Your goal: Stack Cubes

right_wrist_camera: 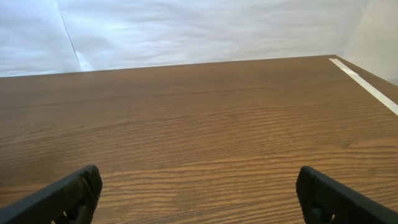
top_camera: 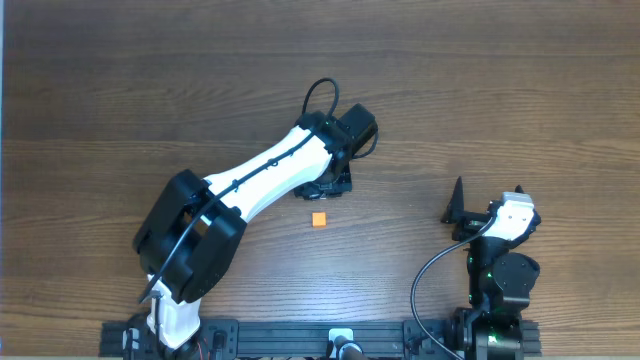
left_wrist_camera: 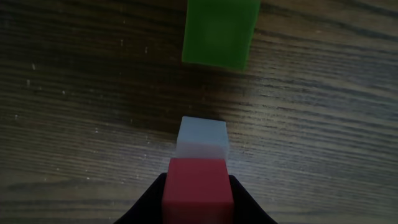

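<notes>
A red cube (left_wrist_camera: 198,186) sits between the two dark fingers of my left gripper (left_wrist_camera: 198,208), which is shut on it. Just beyond it, and touching it in the picture, is a pale white cube (left_wrist_camera: 203,138) on the wooden table. A green cube (left_wrist_camera: 221,31) lies farther off on the table. In the top view my left gripper (top_camera: 325,187) is at the table's centre, covering those cubes, and a small orange cube (top_camera: 319,220) lies just in front of it. My right gripper (right_wrist_camera: 199,190) stands open over bare wood at the right (top_camera: 487,207).
The wooden table (top_camera: 480,80) stretches free on all sides of the cubes. A white wall (right_wrist_camera: 199,31) rises behind the table's far edge, and a strip of pale tape (right_wrist_camera: 367,84) runs along one side.
</notes>
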Tool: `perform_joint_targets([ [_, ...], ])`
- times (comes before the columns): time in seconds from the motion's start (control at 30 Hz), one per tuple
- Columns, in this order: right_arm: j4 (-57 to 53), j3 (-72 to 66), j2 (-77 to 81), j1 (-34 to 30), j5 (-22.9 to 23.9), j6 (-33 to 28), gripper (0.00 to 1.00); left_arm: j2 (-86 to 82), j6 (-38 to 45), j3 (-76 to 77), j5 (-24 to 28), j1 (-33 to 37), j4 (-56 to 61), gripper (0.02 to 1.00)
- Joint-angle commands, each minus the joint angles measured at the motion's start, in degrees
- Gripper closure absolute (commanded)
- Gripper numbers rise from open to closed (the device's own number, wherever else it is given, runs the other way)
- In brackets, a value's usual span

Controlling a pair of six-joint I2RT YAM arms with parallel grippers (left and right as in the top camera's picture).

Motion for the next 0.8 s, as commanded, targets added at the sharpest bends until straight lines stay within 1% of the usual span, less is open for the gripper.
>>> perform_joint_targets([
  [0.03, -0.1, -0.3, -0.2, 0.2, 0.5, -0.1, 0.007, 1.3, 0.7, -0.2, -0.5, 0.3, 0.3, 0.919],
  [0.8, -0.1, -0.3, -0.2, 0.2, 0.5, -0.1, 0.007, 1.4, 0.6, -0.2, -1.4, 1.1, 1.0, 0.906],
])
